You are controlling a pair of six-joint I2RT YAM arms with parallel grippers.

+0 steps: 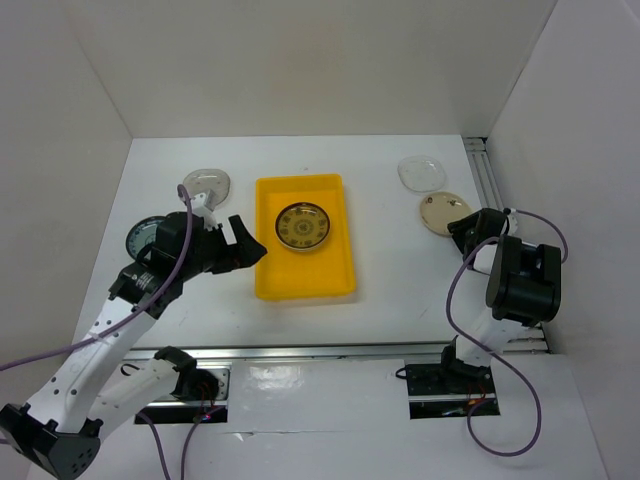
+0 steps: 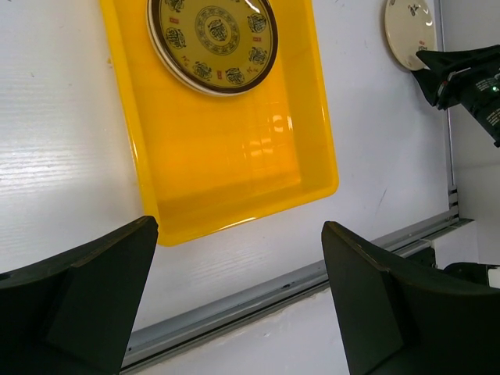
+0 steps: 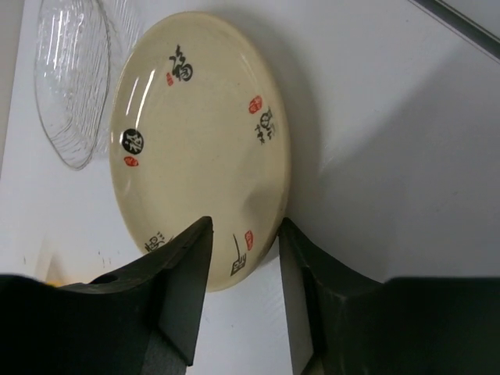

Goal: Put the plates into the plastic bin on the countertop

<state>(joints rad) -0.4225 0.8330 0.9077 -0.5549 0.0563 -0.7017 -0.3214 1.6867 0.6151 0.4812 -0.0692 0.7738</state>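
Note:
The yellow plastic bin (image 1: 305, 272) lies mid-table and holds one brown-gold plate (image 1: 301, 226). My left gripper (image 1: 245, 245) is open and empty, just left of the bin's near half. In the left wrist view its gripper (image 2: 238, 226) hangs over the bin's near rim (image 2: 234, 156), with the brown-gold plate (image 2: 212, 39) beyond. A cream plate (image 1: 443, 211) with dark marks lies at the right. My right gripper (image 1: 465, 228) is closing with its jaws either side of that plate's near rim (image 3: 199, 141); the gripper (image 3: 244, 234) has one finger over the plate and one outside it.
A clear glass plate (image 1: 421, 172) lies behind the cream one and also shows in the right wrist view (image 3: 74, 78). A pale plate (image 1: 207, 183) and a blue-patterned plate (image 1: 145, 238) lie at the left, partly under my left arm. Metal rails (image 1: 490, 180) run along the right and front edges.

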